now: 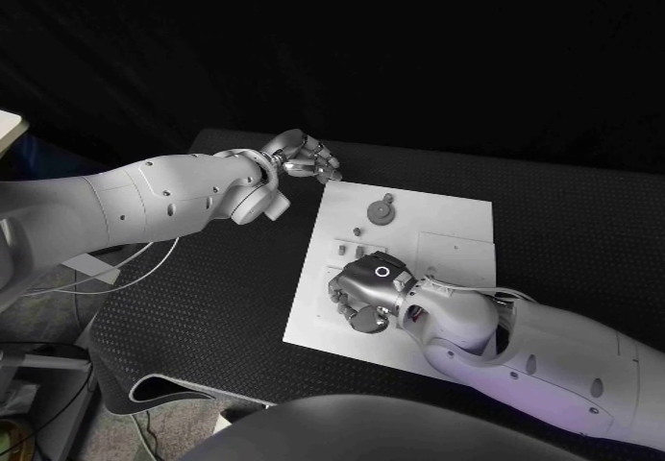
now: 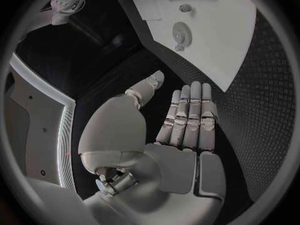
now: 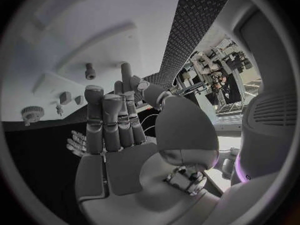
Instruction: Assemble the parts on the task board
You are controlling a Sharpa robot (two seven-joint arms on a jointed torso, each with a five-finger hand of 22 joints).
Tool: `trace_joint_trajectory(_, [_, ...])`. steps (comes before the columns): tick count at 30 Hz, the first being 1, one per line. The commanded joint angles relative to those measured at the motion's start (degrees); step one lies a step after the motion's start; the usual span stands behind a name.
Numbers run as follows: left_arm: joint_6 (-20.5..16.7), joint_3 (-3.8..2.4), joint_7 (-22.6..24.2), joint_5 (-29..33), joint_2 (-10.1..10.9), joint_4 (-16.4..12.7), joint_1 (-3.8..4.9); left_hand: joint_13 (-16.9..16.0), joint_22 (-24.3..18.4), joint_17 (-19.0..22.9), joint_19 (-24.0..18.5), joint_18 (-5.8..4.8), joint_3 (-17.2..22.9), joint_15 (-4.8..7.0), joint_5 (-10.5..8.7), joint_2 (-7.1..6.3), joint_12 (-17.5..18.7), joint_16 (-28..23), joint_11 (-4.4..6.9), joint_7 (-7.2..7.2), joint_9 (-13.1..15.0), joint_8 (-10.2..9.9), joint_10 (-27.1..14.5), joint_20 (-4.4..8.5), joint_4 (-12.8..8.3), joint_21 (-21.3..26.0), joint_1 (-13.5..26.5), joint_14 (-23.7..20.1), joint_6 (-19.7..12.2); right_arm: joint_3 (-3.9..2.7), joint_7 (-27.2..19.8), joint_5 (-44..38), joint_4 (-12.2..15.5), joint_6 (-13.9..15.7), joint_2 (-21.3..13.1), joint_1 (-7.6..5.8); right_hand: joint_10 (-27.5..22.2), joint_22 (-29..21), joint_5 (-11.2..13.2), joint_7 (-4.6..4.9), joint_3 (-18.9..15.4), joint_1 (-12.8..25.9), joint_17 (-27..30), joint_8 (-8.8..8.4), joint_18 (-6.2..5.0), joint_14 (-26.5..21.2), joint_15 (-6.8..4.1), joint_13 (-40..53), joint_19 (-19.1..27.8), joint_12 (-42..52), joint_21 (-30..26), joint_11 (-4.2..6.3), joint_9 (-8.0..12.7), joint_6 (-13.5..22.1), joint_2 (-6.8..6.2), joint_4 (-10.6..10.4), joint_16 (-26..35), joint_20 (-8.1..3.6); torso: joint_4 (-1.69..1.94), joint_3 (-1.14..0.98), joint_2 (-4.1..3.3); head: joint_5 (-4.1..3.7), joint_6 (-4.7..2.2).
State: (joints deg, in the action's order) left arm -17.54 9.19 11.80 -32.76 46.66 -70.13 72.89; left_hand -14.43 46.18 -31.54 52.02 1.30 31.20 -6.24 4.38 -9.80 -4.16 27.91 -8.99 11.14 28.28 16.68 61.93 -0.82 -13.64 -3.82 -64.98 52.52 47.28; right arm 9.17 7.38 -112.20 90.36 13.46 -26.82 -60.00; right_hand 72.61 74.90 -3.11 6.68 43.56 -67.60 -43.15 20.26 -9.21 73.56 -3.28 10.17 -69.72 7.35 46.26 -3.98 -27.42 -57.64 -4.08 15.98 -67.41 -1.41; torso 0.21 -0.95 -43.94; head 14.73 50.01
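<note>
Our right hand (image 1: 372,293) hovers part open over the task board (image 1: 457,240), most likely holding a part, so next we think it must place that part, while our left hand (image 1: 303,158) waits open beside the board.

Black table (image 1: 554,211) (textured) carries white task board (image 1: 451,226).

Dim, soft shadows, fisheye-bent edges

My arms are smooth white shells dotted with small dark screw holes. My left hand (image 1: 298,158) and right hand (image 1: 367,293) are silver, with segmented fingers and grey pads; a white ring marks the right hand's back.
</note>
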Motion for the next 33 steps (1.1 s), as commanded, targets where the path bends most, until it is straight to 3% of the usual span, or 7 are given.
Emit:
trace_joint_trajectory(1, [0.5, -0.04, 0.5, 0.1, 0.0, -0.1, 0.07, 0.1, -0.1, -0.1, 0.0, -0.21, -0.3, -0.37, -0.04, 0.02, 0.2, -0.2, 0.04, -0.01, 0.0, 0.3, -0.3, -0.14, 0.0, 0.0, 0.0, 0.2, -0.4, 0.1, -0.3, -0.9, -0.5, -0.8, 0.0, 0.21, 2.5, 1.2, -0.2, 0.11, 0.3, -0.2, -0.1, 0.36, -5.79, 0.1, -0.25, 2.4, -0.2, 0.5, 0.4, 1.1, 0.0, -0.4, 0.52, 0.1, -0.2, -0.18, 0.0, 0.04, -0.01, 0.11, -0.01])
trace_joint_trajectory(12, [0.5, -0.04, 0.4, 0.1, 0.1, -0.1, 0.07, 0.1, -0.2, -0.1, 0.0, -0.21, -0.3, -0.38, -0.04, 0.01, 0.2, -0.3, 0.04, -0.01, 0.0, 0.3, -0.3, -0.14, 0.0, 0.0, -0.1, 0.2, -0.5, 0.12, -0.2, -1.0, -1.6, -1.1, 0.4, 0.27, 2.5, 1.2, -0.2, 0.11, 0.3, -0.2, -0.1, 0.34, -5.79, 0.1, -0.26, 2.5, -0.2, 0.4, 0.4, 1.11, 0.0, -0.4, 0.53, 0.1, -0.2, -0.19, 0.05, 0.02, 0.01, 0.14, -0.01])
trace_joint_trajectory(33, [0.6, -0.04, 0.4, 0.1, 0.5, -0.2, 0.08, 0.1, -0.4, -0.3, 0.0, -0.21, -0.3, -0.38, -0.04, 0.0, 0.2, -0.4, 0.03, 0.0, 0.0, 0.3, -0.3, -0.14, 0.0, 0.0, -0.1, 0.2, -0.5, 0.12, -0.1, -0.9, -1.2, -1.9, -0.4, 0.27, 2.6, 1.2, -0.2, 0.07, 0.4, -0.1, -0.2, 0.33, -5.79, 0.1, -0.29, 2.6, -0.1, 0.4, 0.5, 1.14, -0.1, -0.5, 0.5, 0.2, -0.2, -0.21, -0.02, 0.0, 0.01, 0.36, -0.01])
